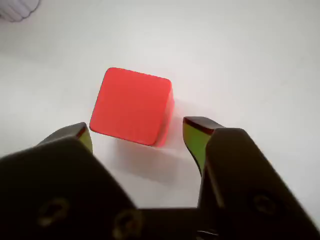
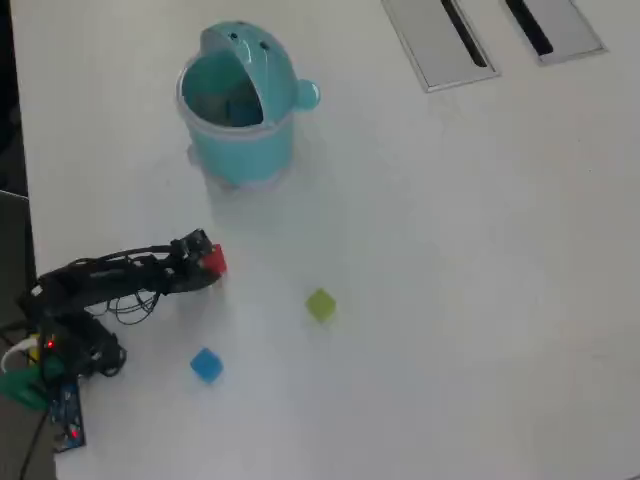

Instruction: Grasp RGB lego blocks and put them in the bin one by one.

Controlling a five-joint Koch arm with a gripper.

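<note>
Because the red block sits turned at a slant to the open gripper, with its near edge only just reaching the gap between the yellow-green fingertips, a close from here is judged likely to catch a corner rather than two flat faces, so the block could be twisted, squeezed out forward, or pushed away across the table. A further risk is seen in the depth: the tips are spread past both sides of the block but are not yet drawn level with its middle, so a shallow pinch could be lost on the lift. The block is seen as a small, smooth, bright red cube with slightly rounded edges, resting flat on the white surface; nothing is held yet. In the overhead view it lies near the left edge of the table, below the bin, whose lid is tipped open. The blue block and green block lie apart, nearer the bottom edge.
</note>
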